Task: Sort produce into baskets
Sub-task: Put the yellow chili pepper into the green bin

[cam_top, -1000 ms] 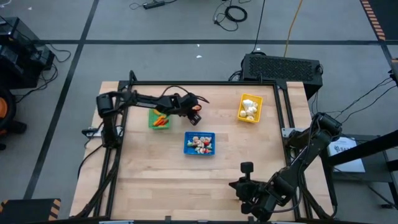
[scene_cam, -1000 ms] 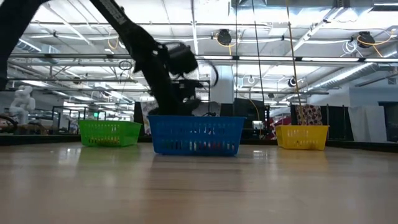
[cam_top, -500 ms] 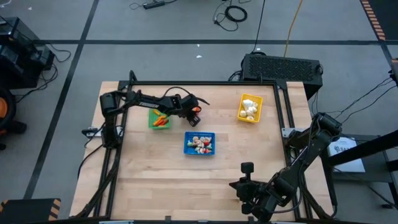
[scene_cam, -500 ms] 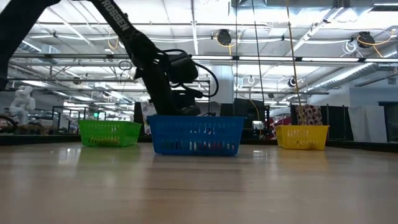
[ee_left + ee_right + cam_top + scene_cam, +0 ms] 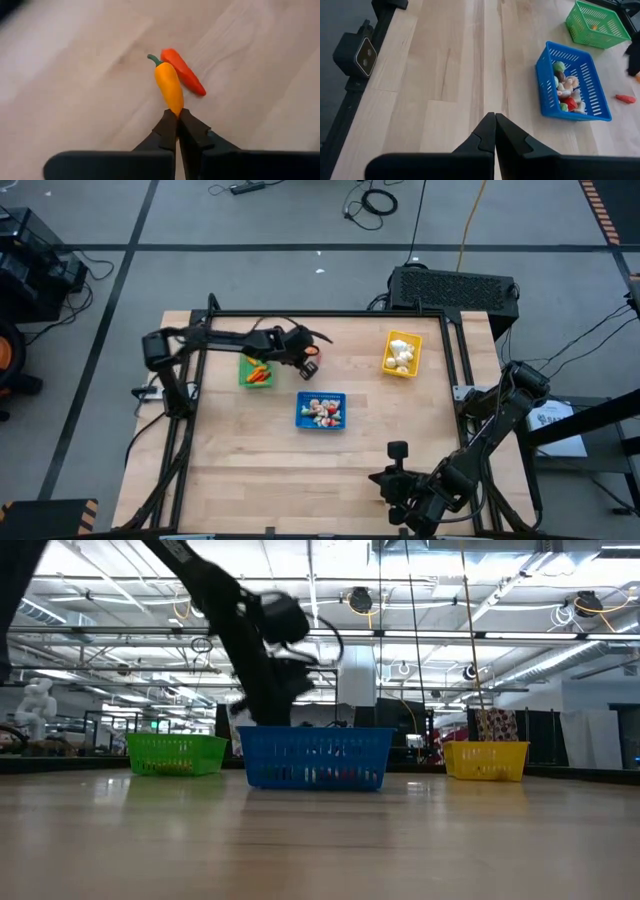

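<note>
**High view and wrist views: left gripper clamped on an orange pepper beside the green basket**

High view findings: the left arm is seen stretched across the far part of the table [image 5: 250, 470], with the left gripper [image 5: 307, 367] placed just to the right of the green basket [image 5: 256, 370] and above the blue basket [image 5: 321, 409] in the picture. The yellow basket [image 5: 401, 353] is set well apart, near the far right corner of the table frame.

Left wrist view: the fingers [image 5: 167, 131] are closed together on the pointed tip of an orange pepper [image 5: 169, 87] with a green stem. A red pepper [image 5: 183, 72] is seen lying on the bare wood just beside it — whether the two touch cannot be told. Whether the orange pepper is lifted off the wood cannot be told either.

Contents of the baskets, as seen from above:
- green basket: orange and red pieces;
- blue basket: mixed small pieces, red, white and green;
- yellow basket: white rounded bulbs.

Right wrist view: the right gripper [image 5: 495, 125] is held over bare wood at the near edge of the table, its fingers pressed together on nothing. The blue and green baskets are seen farther off in that picture, and the red pepper lies on the table beside the blue one.

Low view: the three baskets are seen standing in a row — green, blue, yellow — with the left arm [image 5: 250, 650] coming down behind the blue one.
</note>
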Robot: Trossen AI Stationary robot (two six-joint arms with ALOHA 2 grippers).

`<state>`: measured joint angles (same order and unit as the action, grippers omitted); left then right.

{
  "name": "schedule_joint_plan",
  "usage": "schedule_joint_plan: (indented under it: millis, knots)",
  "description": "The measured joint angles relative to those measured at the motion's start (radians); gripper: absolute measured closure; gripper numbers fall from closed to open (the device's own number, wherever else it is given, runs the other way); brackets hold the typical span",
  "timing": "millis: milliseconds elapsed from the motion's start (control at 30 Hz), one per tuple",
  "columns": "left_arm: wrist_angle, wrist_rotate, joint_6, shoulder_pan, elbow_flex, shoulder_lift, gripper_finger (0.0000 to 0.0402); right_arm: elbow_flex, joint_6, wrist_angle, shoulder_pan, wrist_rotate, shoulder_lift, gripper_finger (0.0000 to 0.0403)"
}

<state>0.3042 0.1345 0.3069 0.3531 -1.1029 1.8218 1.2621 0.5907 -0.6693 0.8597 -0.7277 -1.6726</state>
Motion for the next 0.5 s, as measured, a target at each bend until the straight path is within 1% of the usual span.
schedule_joint_plan:
  millis: [133,233,300,400,500]
  knots:
    - [0.099,0.011,-0.003,0.000,0.000,-0.123,0.0393,0.000,0.008,0.000,0.004,0.001,0.000,0.0403]
    - [0.209,0.054,0.000,-0.003,-0.001,-0.234,0.0387,0.000,0.008,0.000,0.009,0.001,0.000,0.0403]
    - [0.312,0.088,0.025,-0.003,-0.002,-0.292,0.0385,0.000,0.008,0.001,0.013,0.001,0.000,0.0403]
    - [0.454,0.128,0.085,-0.002,-0.001,-0.353,0.0384,0.000,0.008,0.001,0.014,0.001,0.000,0.0403]
    - [0.606,0.170,0.163,-0.007,-0.001,-0.375,0.0384,0.000,0.012,0.004,0.014,0.001,0.000,0.0403]
